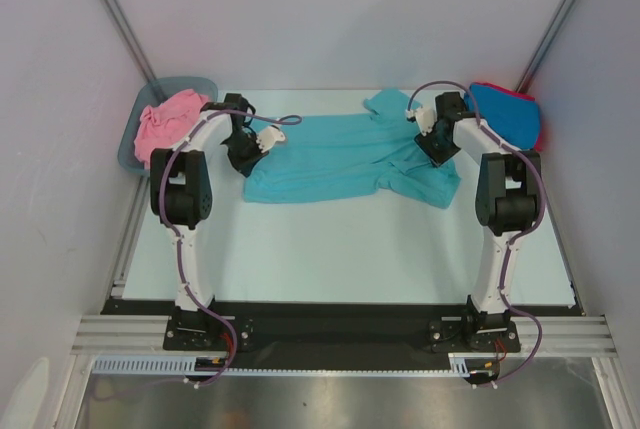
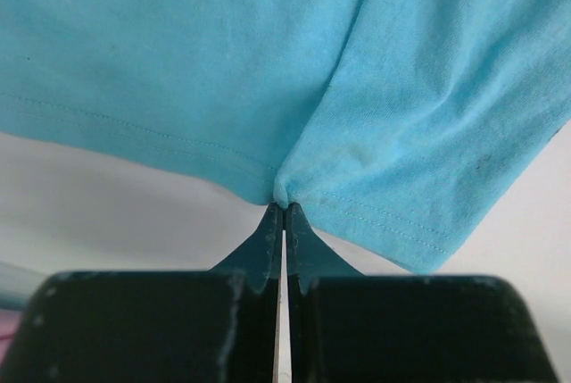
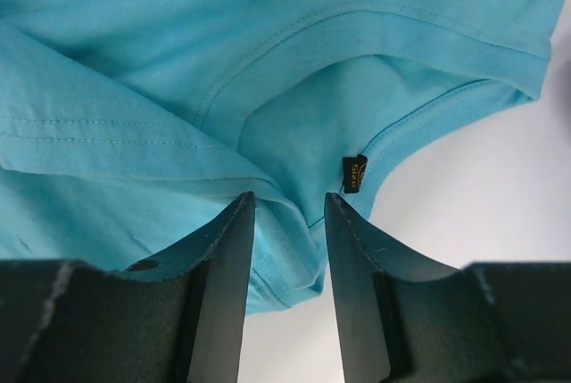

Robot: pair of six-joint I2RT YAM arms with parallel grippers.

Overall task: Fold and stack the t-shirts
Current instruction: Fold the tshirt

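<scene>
Top view: teal t-shirt [image 1: 340, 157] spread mid-table, left gripper [image 1: 262, 139] at its left edge, right gripper [image 1: 425, 125] at its right; pink t-shirt [image 1: 165, 121] in tub [image 1: 190, 83] far left. Left wrist alone shows fingers [image 2: 268, 240] pinched tight on hem. Right wrist: fingers [image 3: 227, 249] part-spread astride collar fold, neck label [image 3: 354, 173] visible.

The spread t-shirt [image 1: 330, 154] lies between the tub [image 1: 135, 144], left, and stacked shirts [image 1: 510, 114], right.

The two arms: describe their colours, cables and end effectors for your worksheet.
Left arm and right arm have white links, black joint housings and a looping purple cable. The left end effector and right end effector each have two dark, tapered, scuffed fingers.
</scene>
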